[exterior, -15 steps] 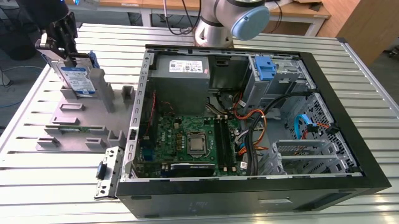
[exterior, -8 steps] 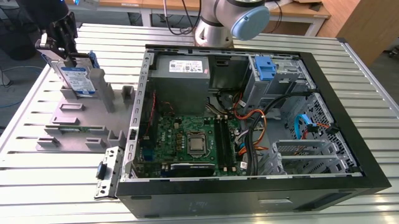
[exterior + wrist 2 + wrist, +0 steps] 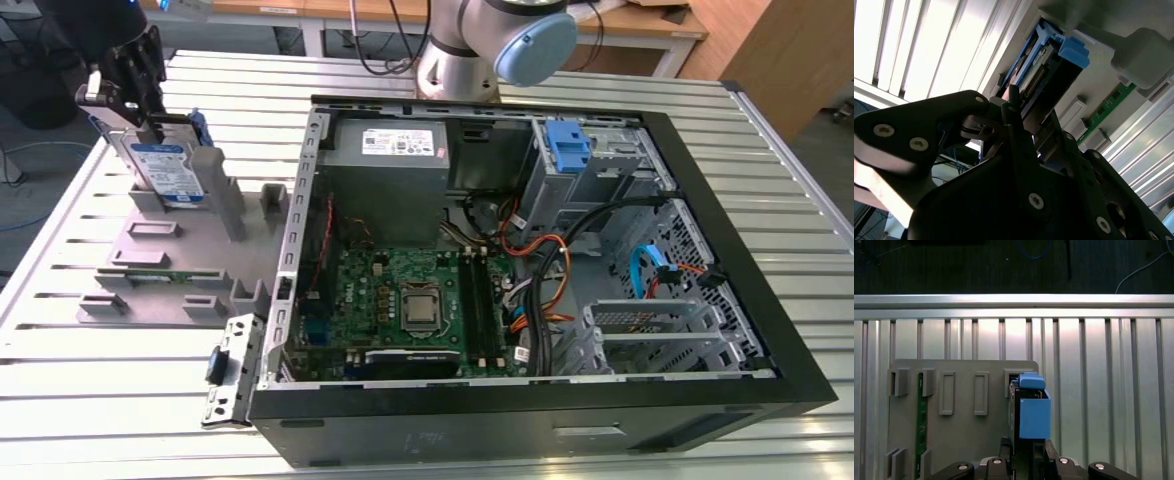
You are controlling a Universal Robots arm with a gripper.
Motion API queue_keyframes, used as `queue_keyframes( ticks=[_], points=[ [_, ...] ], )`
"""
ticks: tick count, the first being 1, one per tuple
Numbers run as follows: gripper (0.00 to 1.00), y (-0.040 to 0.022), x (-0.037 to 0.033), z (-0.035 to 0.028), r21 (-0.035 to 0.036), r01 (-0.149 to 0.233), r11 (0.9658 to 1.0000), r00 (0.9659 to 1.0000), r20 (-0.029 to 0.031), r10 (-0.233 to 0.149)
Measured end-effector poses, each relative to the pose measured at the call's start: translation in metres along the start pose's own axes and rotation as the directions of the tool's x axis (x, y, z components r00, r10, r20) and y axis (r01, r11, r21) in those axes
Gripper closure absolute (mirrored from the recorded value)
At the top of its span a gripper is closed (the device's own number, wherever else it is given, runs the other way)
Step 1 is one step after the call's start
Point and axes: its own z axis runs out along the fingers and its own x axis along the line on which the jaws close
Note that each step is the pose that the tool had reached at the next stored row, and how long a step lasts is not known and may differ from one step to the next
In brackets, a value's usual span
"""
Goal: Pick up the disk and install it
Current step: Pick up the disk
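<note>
1. Note the disk (image 3: 163,168) standing upright in a slot of the grey rack (image 3: 180,250). Place both on the slatted table (image 3: 80,400), to the exterior view's left of the open computer case (image 3: 534,420). Judge it not yet lifted, seated low in its slot.
2. Find the claw (image 3: 138,118) right at the disk's top edge, astride it in both wrist views. Cannot tell whether clamped or merely close.
3. Fear a shallow hold. Catching only the top edge, or the blue plastic frame (image 3: 1033,412) rather than metal, could let the disk slip or swing.
4. Expect binding if pulled off-vertical. Likely to jam against the slot walls and perhaps tug the rack along.
5. Mind the green memory stick (image 3: 919,425) lying in the same rack, well within reach of a sideways swing.
6. Beware the loose cables (image 3: 561,250) inside the case, near the bay with its blue latch (image 3: 567,148). Likely to snag or block a disk brought in tilted.
</note>
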Motion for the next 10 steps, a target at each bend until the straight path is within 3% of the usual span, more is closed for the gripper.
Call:
queue_keyframes(
  ticks=[10],
  points=[
    [0.65, 0.0, 0.0, 0.0002, 0.0, 0.0, 1.0, 1.0, 0.0, 0.0]
  ],
)
